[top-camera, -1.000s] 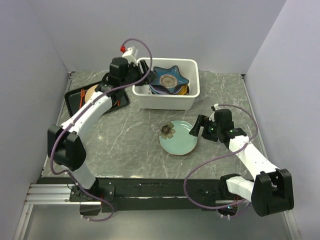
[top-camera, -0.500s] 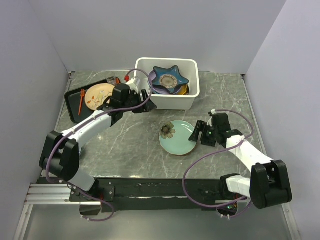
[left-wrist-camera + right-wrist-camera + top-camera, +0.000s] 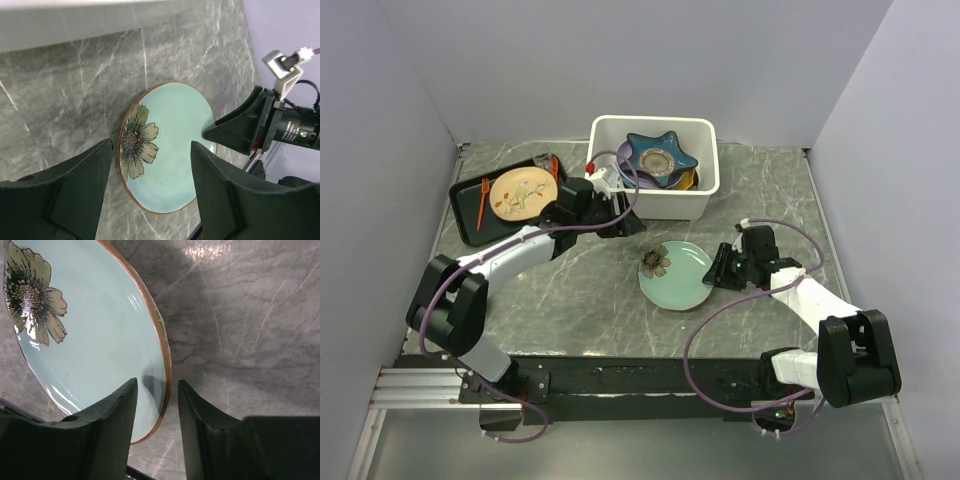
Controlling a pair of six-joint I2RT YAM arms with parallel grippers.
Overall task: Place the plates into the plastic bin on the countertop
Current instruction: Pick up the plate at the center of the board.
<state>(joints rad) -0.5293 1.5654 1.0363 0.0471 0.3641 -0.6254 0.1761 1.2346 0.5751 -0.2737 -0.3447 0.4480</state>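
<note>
Grey marble bench (image 3: 570,290) carrying the white plastic bin (image 3: 655,205) at far centre, its stacked plates topped by a navy star-shaped plate (image 3: 660,157). The pale green flower plate (image 3: 680,280) lies on the bench, near-right of the bin. The right gripper (image 3: 156,383) straddles the flower plate's right rim with jaws apart, and the left gripper (image 3: 151,144) hovers open by the bin's near-left corner.
</note>
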